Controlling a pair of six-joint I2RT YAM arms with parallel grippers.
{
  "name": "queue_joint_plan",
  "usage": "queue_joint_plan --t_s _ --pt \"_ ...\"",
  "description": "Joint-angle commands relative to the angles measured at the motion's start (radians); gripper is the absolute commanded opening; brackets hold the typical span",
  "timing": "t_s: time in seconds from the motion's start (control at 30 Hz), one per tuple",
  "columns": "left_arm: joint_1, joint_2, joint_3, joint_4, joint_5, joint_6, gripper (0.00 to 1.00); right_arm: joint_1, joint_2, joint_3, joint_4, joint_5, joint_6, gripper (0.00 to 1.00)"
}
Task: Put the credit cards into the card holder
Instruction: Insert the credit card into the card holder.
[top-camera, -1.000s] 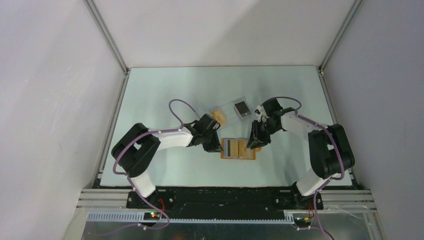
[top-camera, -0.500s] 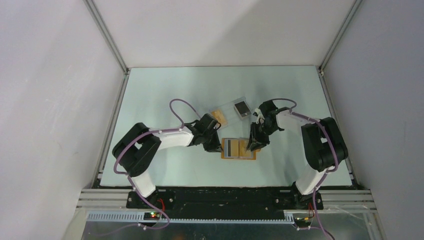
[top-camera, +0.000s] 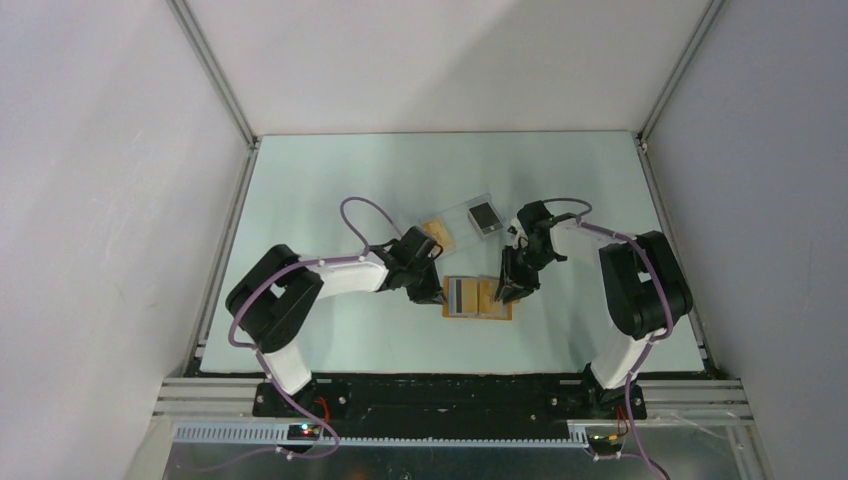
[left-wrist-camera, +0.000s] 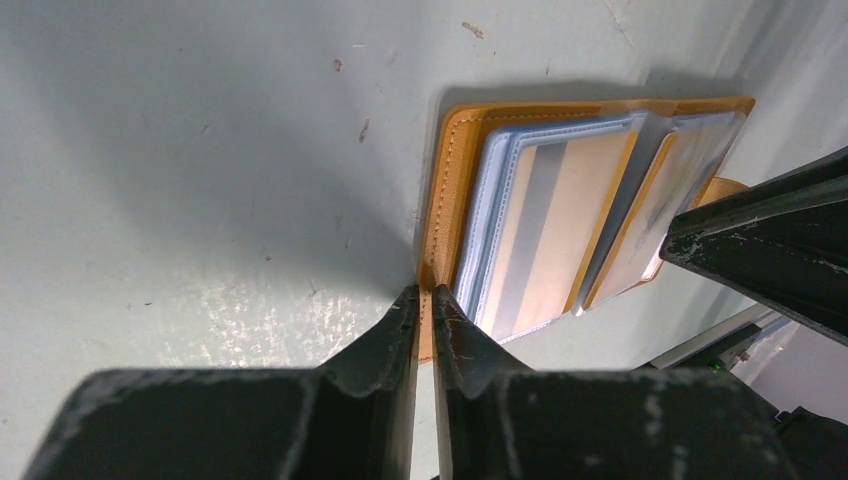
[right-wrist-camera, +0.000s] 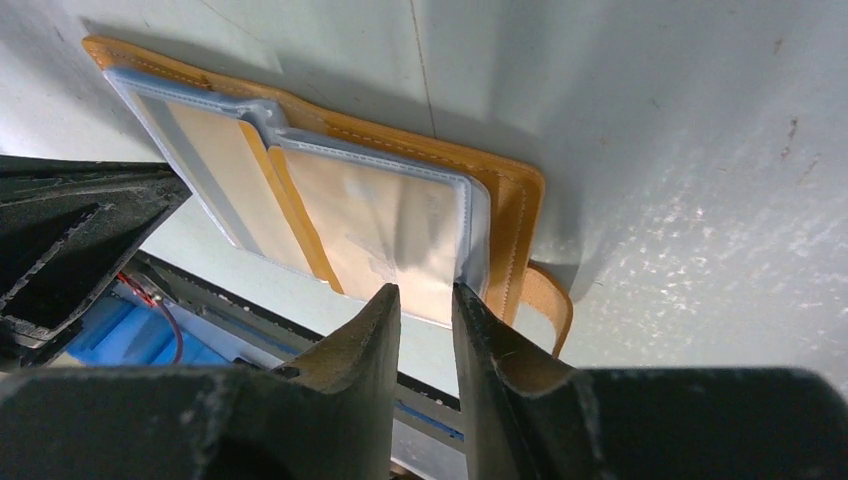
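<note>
The card holder (top-camera: 478, 298) lies open on the table, orange leather with clear inner sleeves. In the left wrist view a tan credit card with a grey stripe (left-wrist-camera: 540, 235) sits inside the left sleeve. My left gripper (left-wrist-camera: 427, 290) is shut on the card holder's stitched left edge (left-wrist-camera: 447, 190). My right gripper (right-wrist-camera: 425, 290) hovers at the right half (right-wrist-camera: 512, 200), its jaws a narrow gap apart by the right clear sleeve (right-wrist-camera: 380, 220); nothing fills the gap. From above, the left gripper (top-camera: 437, 292) and right gripper (top-camera: 508, 292) flank the holder.
One long clear plastic tray lies just behind the holder, with a tan card at its left end and a dark-faced item at its right end. The holder's clasp strap (right-wrist-camera: 548, 300) sticks out at its right edge. Enclosure walls and frame rails (top-camera: 225, 250) border the table.
The right arm's elbow has swung left and its wrist has turned a little over the holder. The left gripper and the holder have stayed in place.
</note>
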Motion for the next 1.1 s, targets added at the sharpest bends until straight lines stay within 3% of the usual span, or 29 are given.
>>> queue_joint_plan --t_s 0.0,0.27,0.73,1.07 --pt "-0.010 0.033 0.008 -0.054 -0.050 0.034 0.16 0.000 0.016 0.017 -0.022 0.132 0.001 0.31" --pt "-0.011 0.038 0.015 -0.059 -0.046 0.039 0.16 0.012 0.028 0.020 -0.009 0.108 0.000 0.31" --pt "-0.015 0.051 0.028 -0.063 -0.041 0.050 0.15 0.037 0.027 0.053 0.118 -0.228 0.088 0.31" --pt "-0.015 0.054 0.030 -0.064 -0.041 0.050 0.15 0.045 0.024 0.062 0.128 -0.224 0.116 0.31"
